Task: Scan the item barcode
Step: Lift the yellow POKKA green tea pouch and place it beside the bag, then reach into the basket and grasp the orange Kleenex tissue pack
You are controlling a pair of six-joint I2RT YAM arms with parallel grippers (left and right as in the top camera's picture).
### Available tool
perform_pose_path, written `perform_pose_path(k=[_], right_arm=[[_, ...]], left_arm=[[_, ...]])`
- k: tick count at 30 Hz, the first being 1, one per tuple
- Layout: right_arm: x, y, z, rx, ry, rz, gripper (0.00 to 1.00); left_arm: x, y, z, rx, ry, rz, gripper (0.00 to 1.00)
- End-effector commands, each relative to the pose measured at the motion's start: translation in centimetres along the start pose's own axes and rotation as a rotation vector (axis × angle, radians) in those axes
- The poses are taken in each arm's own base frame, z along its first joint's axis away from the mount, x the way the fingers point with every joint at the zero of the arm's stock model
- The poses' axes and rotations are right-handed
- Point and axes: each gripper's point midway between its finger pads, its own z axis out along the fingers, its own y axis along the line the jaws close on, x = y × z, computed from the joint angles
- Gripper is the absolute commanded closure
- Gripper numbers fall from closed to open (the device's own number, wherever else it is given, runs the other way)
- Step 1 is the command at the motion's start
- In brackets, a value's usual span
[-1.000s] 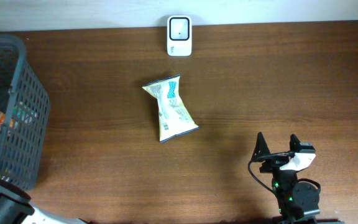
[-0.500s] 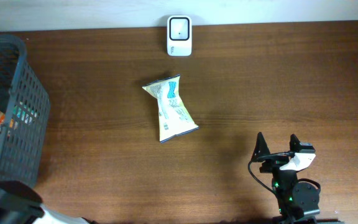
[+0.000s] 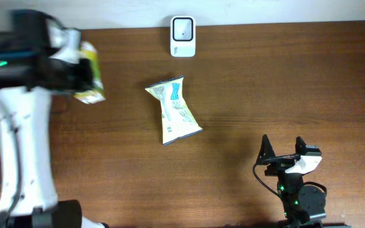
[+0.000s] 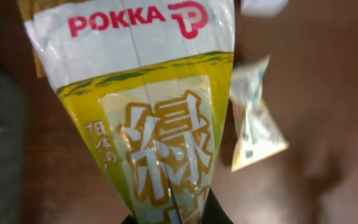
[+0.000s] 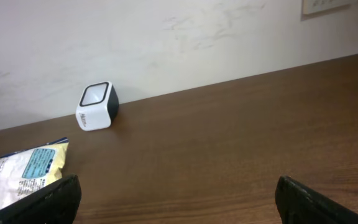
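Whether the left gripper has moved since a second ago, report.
Yes. The left gripper, shut on a yellow pouch, swung up from the bottom-left corner toward the scanner.

Blurred left gripper, yellow packet cropped at frame edges

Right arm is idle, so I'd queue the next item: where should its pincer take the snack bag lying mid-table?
Probably the snack bag at its narrow waist, coming down from above with the open right pincer closing across its width: it lies flat and looks pinched in between two wider ends.
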Motion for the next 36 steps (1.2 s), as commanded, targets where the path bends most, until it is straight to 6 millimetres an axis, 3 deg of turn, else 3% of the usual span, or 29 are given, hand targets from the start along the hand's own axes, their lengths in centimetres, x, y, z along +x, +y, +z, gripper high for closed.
perform_pose_path(k=[1,8,12,13,15,17,19,21,23,25,27,28,30,31,33,34,36], right_arm=[[0.4,-0.1,0.0,0.003,0.009,0.006,0.01],[0.4,-0.1,0.0,0.003,0.010,0.006,0.01],[0.4,-0.1,0.0,0.003,0.010,0.006,0.01],[0.4,-0.1,0.0,0.003,0.010,0.006,0.01],[0.4,-0.1,0.0,0.003,0.009,0.006,0.01],[0.4,-0.1,0.0,0.003,0.010,0.006,0.01],[0.4,-0.1,0.0,0.003,0.010,0.006,0.01],[0.4,-0.1,0.0,0.003,0.010,0.006,0.01],[0.4,-0.1,0.0,0.003,0.010,0.006,0.01],[0.4,-0.1,0.0,0.003,0.010,0.006,0.01],[0.4,-0.1,0.0,0.003,0.010,0.006,0.01],[0.4,-0.1,0.0,0.003,0.010,0.006,0.01],[0.4,-0.1,0.0,0.003,0.010,0.006,0.01],[0.4,-0.1,0.0,0.003,0.009,0.006,0.01],[0.4,-0.1,0.0,0.003,0.010,0.006,0.01],[0.4,-0.1,0.0,0.003,0.009,0.006,0.01],[0.4,-0.1,0.0,0.003,0.010,0.006,0.01]], left_arm=[[3.1,-1.2,7.2,-0.024,0.136,0.054,1.00],[9.3,-2.2,17.4,-0.014,0.243,0.017,1.00],[10.8,-2.3,20.8,-0.012,0.224,-0.037,0.99],[10.9,-2.4,21.2,-0.008,0.218,-0.046,0.96],[11.0,-3.0,21.7,0.008,0.206,-0.044,0.72],[10.9,-3.5,21.8,0.014,0.200,-0.034,0.55],[10.8,-4.1,21.8,0.020,0.192,-0.020,0.46],[10.1,-4.2,21.5,0.023,0.177,-0.019,0.43],[8.0,-4.5,20.1,0.030,0.136,-0.022,0.41],[4.7,-4.6,17.1,0.033,0.065,-0.028,0.41],[0.5,-4.7,12.7,0.042,-0.041,-0.018,0.41],[-1.3,-4.7,10.3,0.044,-0.095,-0.010,0.41],[-6.0,-4.0,2.7,0.031,-0.271,0.006,0.35],[-7.3,-3.4,0.0,0.012,-0.332,-0.004,0.32],[-9.2,-1.5,-5.2,-0.051,-0.450,-0.037,0.27],[-9.9,0.3,-8.4,-0.109,-0.519,-0.068,0.26],[-10.4,3.6,-12.6,-0.217,-0.609,-0.130,0.23]])
